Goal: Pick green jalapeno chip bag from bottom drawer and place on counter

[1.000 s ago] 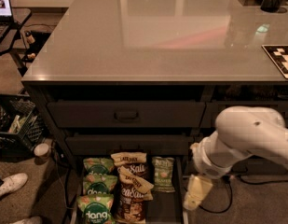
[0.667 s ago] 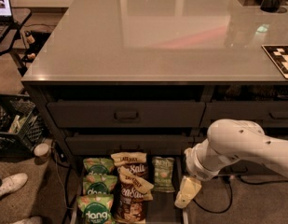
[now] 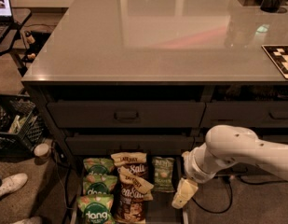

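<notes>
The green jalapeno chip bag [image 3: 162, 173] lies flat in the open bottom drawer [image 3: 166, 208], at the right of the other bags. My gripper [image 3: 183, 194] hangs at the end of the white arm [image 3: 241, 150], just right of and slightly below the bag, over the drawer's right rail. It does not touch the bag. The glossy grey counter [image 3: 157, 36] spreads above the dark cabinet.
Green "dang" bags [image 3: 96, 190] and brown "Sea Salt" bags [image 3: 132, 185] fill the drawer's left and middle. Closed drawers [image 3: 126, 115] sit above. A black crate [image 3: 13, 122] and a white shoe [image 3: 10, 185] lie on the floor at left. A checkered board [image 3: 281, 59] sits at the counter's right.
The arm has swung left and the gripper has moved left toward the drawer's right edge, closer to the pale-green bag.
</notes>
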Controlling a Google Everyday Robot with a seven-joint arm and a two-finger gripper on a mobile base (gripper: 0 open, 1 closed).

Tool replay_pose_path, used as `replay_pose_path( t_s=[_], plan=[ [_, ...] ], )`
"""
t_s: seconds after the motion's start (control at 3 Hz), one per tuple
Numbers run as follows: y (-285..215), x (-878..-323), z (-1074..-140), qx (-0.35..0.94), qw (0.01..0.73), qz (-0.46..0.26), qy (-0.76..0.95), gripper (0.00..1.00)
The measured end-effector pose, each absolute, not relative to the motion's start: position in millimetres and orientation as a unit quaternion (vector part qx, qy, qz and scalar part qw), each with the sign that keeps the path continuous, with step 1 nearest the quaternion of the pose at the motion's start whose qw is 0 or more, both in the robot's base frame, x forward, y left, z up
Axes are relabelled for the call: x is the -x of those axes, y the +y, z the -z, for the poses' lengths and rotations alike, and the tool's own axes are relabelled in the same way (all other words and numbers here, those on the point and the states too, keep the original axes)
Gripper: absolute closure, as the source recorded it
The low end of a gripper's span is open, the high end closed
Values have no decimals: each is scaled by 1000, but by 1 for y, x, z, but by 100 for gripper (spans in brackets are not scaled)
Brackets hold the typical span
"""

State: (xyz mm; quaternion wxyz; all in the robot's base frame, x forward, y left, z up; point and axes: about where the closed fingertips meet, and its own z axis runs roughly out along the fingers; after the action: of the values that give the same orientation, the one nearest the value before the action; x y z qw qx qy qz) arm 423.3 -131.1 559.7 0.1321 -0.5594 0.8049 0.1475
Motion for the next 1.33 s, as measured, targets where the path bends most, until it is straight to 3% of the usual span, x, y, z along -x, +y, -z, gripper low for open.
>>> replay_pose_path(
  t_s=[1.0, 1.33],
  plan=[
    [-150, -479, -410, 543, 176, -185, 800, 0],
    [-150, -479, -410, 543, 176, -185, 800, 0]
  ],
)
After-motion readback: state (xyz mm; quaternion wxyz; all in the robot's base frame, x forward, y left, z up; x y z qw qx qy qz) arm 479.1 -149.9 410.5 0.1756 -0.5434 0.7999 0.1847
